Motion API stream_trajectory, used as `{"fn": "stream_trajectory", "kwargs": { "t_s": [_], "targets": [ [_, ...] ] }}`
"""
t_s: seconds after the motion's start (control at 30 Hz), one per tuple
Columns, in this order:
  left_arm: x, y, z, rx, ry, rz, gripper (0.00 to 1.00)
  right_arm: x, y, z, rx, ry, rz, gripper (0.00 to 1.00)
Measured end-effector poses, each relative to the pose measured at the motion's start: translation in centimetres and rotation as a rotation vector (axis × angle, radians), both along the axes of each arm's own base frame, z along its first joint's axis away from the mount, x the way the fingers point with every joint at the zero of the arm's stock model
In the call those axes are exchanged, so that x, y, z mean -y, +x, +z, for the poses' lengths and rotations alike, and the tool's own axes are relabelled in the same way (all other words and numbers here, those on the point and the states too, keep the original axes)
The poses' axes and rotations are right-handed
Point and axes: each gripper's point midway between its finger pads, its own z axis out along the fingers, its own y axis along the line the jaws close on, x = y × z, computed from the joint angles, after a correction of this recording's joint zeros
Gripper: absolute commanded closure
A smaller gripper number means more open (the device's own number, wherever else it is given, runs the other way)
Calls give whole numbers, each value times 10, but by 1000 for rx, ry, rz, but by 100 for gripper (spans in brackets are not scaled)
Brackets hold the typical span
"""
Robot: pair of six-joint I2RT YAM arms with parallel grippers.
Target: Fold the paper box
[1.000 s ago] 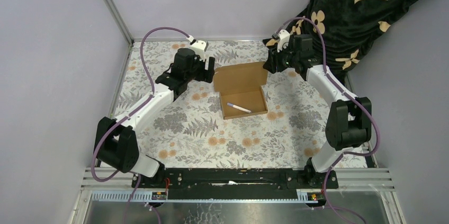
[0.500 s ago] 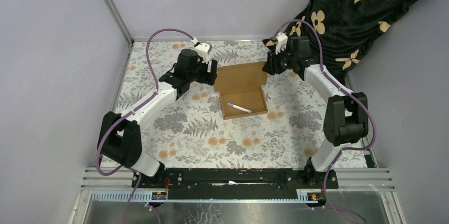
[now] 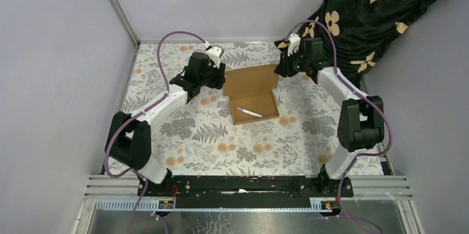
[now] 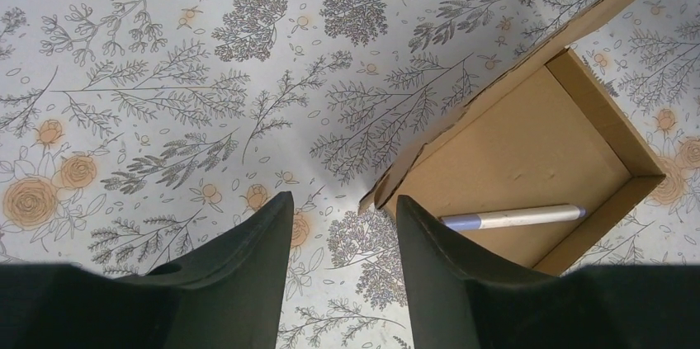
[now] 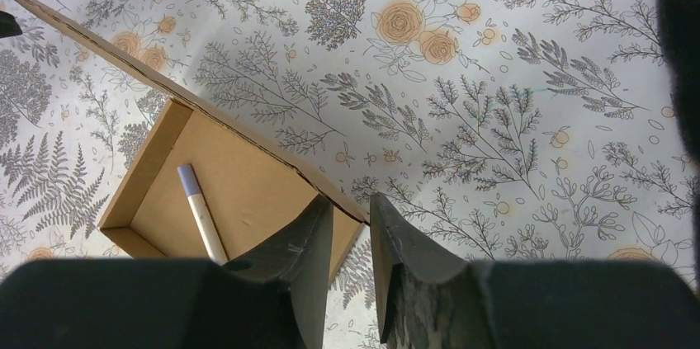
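The paper box (image 3: 255, 103) is plain brown cardboard, an open shallow tray with its lid (image 3: 251, 81) raised at the far side. A white pen-like stick (image 3: 249, 113) lies in the tray. My left gripper (image 3: 221, 77) sits at the lid's left end. In the left wrist view it (image 4: 342, 205) is open, and the lid's corner (image 4: 373, 198) lies between its fingers, close to the right one. My right gripper (image 3: 280, 69) sits at the lid's right end. In the right wrist view it (image 5: 351, 209) is open by a narrow gap, with the lid's corner (image 5: 357, 213) in that gap.
A flowered cloth (image 3: 221, 140) covers the table. A dark fabric with gold motifs (image 3: 387, 7) hangs at the back right, close behind the right arm. Grey walls close the left and back sides. A metal rail (image 3: 249, 187) runs along the near edge.
Both grippers have narrowed their jaws. The left gripper has shifted a little right toward the lid's left end. The box and the stick have not moved.
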Motion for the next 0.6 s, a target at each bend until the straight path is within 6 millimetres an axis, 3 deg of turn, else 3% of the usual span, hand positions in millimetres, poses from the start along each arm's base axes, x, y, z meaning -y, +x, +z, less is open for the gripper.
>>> {"fn": "stream_trajectory", "kwargs": {
  "t_s": [0.6],
  "targets": [
    [9,0,-7,-13,-6,-24,59,-7,-3,1,-3,12,23,74]
  ]
}}
